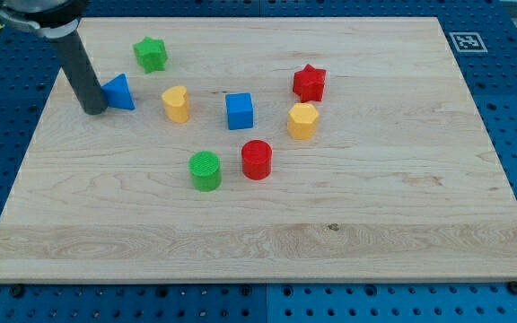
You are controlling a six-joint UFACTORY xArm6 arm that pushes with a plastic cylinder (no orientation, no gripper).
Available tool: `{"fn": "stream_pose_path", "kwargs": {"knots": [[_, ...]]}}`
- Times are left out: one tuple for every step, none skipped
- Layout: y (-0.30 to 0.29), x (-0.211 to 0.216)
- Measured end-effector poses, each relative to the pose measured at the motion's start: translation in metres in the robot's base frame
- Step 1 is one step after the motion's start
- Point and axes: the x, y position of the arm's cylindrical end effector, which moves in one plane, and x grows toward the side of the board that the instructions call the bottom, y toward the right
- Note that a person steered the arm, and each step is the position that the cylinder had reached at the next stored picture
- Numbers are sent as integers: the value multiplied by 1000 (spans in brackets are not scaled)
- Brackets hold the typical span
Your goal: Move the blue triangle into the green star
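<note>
Claw: none shows, state unknowable | my tip (94, 111) touching blue triangle (119, 92) | green star (151, 54) beyond, apart

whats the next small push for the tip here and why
Probably shift my tip a little toward the view's bottom, then push up and to the view's right. It sits right against the blue triangle's left side, while the green star lies above and to the right of the triangle with a gap between them. A straight rightward push would likely send the triangle toward the yellow block instead.

my tip (94, 111) touching blue triangle (119, 92) left side, green star (151, 54) above-right
</note>
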Motion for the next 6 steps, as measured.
{"fn": "stream_pose_path", "kwargs": {"knots": [[0, -10], [8, 2], [27, 42], [47, 41], [49, 30], [49, 14]]}}
